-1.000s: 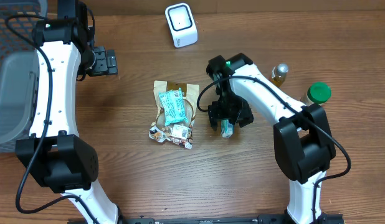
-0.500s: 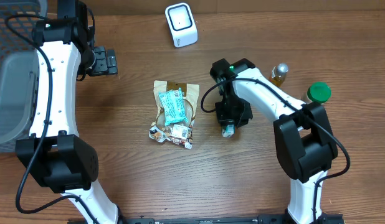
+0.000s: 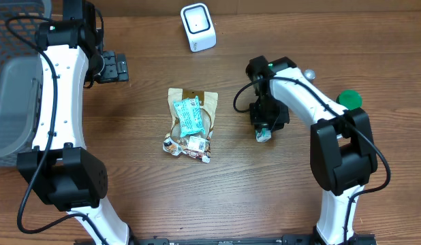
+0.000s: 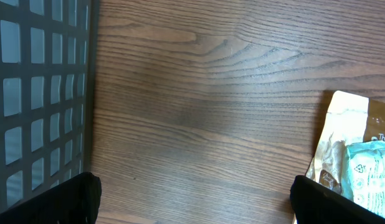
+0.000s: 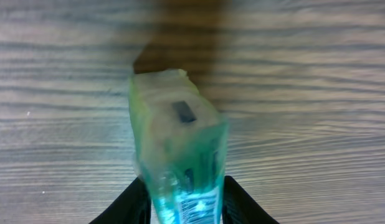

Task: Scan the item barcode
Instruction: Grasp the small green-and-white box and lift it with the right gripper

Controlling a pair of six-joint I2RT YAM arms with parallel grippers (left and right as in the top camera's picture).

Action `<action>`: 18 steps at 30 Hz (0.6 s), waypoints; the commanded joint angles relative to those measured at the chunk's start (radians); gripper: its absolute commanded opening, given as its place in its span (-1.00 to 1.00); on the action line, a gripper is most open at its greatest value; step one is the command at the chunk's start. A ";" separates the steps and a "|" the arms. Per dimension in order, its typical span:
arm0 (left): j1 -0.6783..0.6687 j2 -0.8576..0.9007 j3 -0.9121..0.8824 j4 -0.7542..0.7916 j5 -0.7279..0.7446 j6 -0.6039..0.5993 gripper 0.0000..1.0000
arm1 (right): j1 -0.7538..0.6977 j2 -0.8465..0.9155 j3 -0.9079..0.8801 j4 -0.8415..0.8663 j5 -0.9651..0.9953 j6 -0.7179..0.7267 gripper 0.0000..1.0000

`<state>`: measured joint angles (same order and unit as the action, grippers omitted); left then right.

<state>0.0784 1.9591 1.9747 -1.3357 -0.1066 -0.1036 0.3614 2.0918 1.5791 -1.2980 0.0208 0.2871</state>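
Camera overhead showed the right end effector [image 3: 265, 126] closed on a green packet [image 3: 263, 136], right of the snack pouches [image 3: 190, 122]. The scanner [image 3: 198, 27] stood well apart at the far edge. The left end effector [image 3: 115, 67] hung wide open by the basket [image 3: 6, 68]. Left wrist showed only the basket and the snack pouches. Right wrist showed fingers [image 5: 127, 202] pinching the packet's near end. Its barcode was unclear, so turning it slowly toward the scanner seemed wise.

White arm shells [image 3: 57, 88], black joints [image 3: 333, 160], two small green lights [image 3: 270, 66]
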 commanded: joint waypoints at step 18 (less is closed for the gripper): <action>-0.007 -0.003 0.016 0.002 -0.005 0.011 0.99 | -0.016 -0.014 0.067 0.022 0.045 -0.026 -0.58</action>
<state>0.0784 1.9591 1.9747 -1.3354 -0.1066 -0.1036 0.3470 2.0918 1.6184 -1.2884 0.0525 0.2619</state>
